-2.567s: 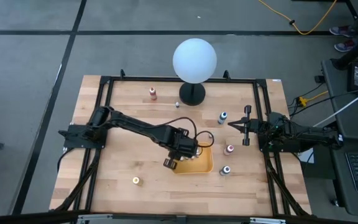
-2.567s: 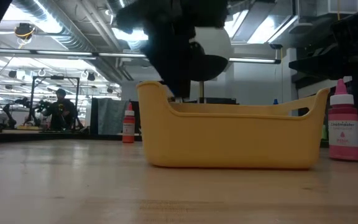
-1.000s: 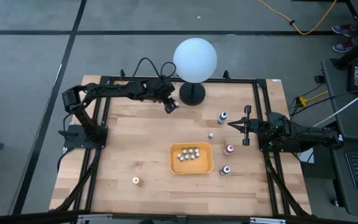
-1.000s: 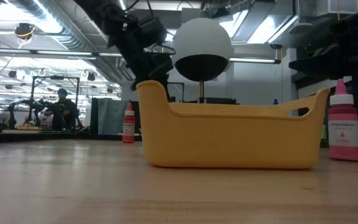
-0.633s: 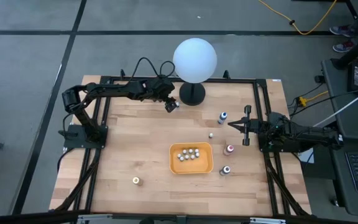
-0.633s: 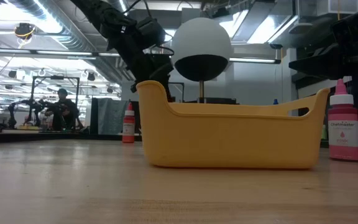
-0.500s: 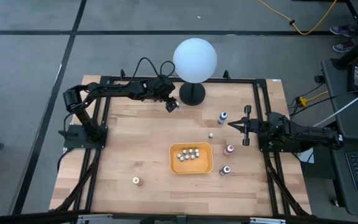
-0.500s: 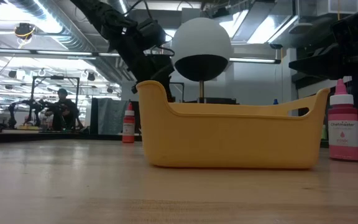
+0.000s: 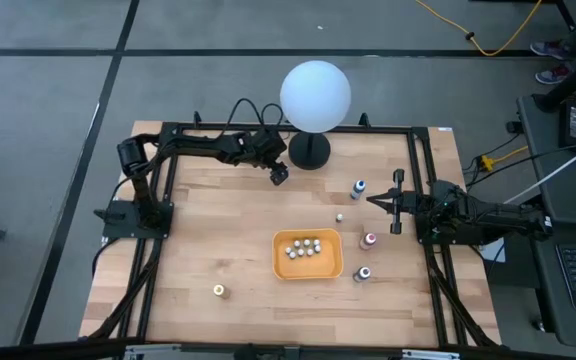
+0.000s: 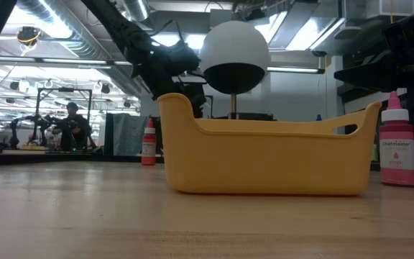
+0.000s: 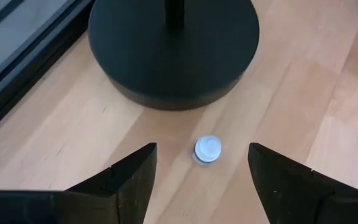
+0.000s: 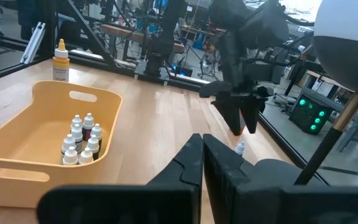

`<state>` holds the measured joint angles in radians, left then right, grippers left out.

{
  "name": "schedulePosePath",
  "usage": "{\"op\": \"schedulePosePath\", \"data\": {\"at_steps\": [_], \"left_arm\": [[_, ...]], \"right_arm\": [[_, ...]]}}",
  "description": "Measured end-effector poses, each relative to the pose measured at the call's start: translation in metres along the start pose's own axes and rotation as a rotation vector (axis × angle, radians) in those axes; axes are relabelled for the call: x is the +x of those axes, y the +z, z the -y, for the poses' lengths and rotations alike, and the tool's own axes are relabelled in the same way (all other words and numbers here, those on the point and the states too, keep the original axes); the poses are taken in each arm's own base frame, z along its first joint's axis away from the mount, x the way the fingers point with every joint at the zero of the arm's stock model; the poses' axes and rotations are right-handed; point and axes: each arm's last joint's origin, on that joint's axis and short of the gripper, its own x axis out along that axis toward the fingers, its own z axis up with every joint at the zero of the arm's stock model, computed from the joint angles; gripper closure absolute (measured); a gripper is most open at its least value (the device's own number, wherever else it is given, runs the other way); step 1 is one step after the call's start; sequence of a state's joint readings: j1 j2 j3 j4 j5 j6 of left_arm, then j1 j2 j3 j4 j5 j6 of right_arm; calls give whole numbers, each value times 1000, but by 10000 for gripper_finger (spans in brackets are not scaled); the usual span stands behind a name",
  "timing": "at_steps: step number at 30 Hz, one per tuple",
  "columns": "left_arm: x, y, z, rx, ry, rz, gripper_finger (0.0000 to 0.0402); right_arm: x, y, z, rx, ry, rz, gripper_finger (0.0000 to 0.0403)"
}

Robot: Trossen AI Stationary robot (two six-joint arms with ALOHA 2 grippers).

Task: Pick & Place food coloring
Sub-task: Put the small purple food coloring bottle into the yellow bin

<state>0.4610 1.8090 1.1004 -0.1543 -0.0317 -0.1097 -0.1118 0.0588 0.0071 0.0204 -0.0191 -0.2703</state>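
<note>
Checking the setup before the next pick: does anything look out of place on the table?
Most bottles stand in the yellow bin, but several remain outside: an orange-capped one far off, three beside the bin, and a tiny one by the lamp base, between the open left pincer fingers.

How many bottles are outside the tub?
7. Red bottle at the back; a tiny bottle under the left gripper, by the lamp; a blue bottle, a pale bottle, a pink bottle and a purple bottle right of the tub; a yellow bottle front-left. Some may be hidden.
</note>
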Motion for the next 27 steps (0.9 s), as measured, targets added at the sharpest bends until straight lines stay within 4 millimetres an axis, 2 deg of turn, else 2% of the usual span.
{"op": "schedulePosePath", "data": {"at_steps": [10,27], "left_arm": [[18,-7,0,14,-2,-17,155],[22,-5,-3,9,-1,8,155]], "right_arm": [[0,0,0,0,0,1,386],[0,0,0,0,0,0,386]]}}
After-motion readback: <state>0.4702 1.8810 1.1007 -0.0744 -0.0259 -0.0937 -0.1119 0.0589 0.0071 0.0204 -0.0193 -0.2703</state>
